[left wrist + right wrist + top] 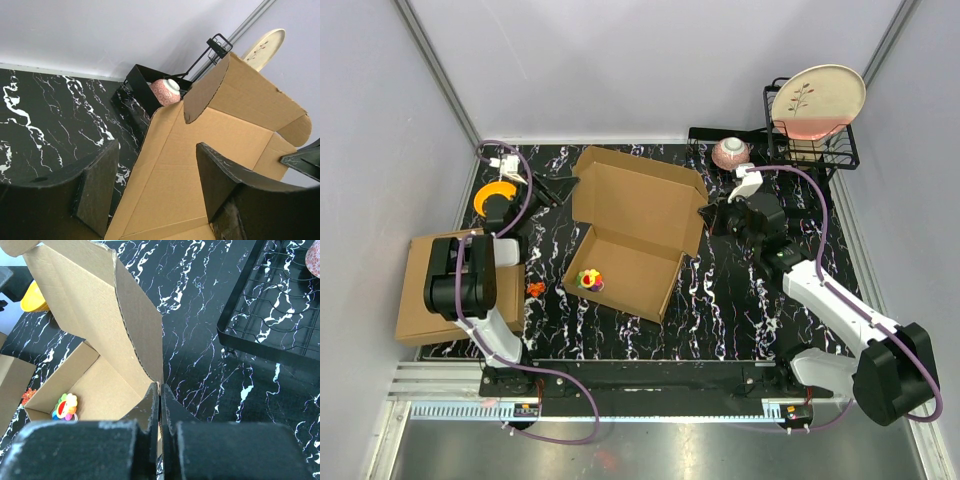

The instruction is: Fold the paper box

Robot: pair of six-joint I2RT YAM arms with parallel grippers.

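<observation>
The paper box (pixel 635 235) lies in the middle of the table as a shallow brown tray with its lid panel (pixel 220 135) folded back and raised. My right gripper (pixel 161 390) is shut on the edge of the lid's right side flap (pixel 135 335), at the box's right corner (pixel 705 215). My left gripper (pixel 157 182) is open at the lid's left edge (pixel 560 188). Its fingers (pixel 95 185) stand apart over the cardboard and grip nothing. A small colourful flower toy (pixel 589 279) sits inside the tray.
A stack of flat brown cardboard (pixel 420 300) lies at the left edge by the left arm. A yellow object (pixel 495 196) and a red toy (pixel 535 289) lie left of the box. A pink bowl (pixel 730 152), black tray (pixel 270 315) and rack with a plate (pixel 817 100) stand back right.
</observation>
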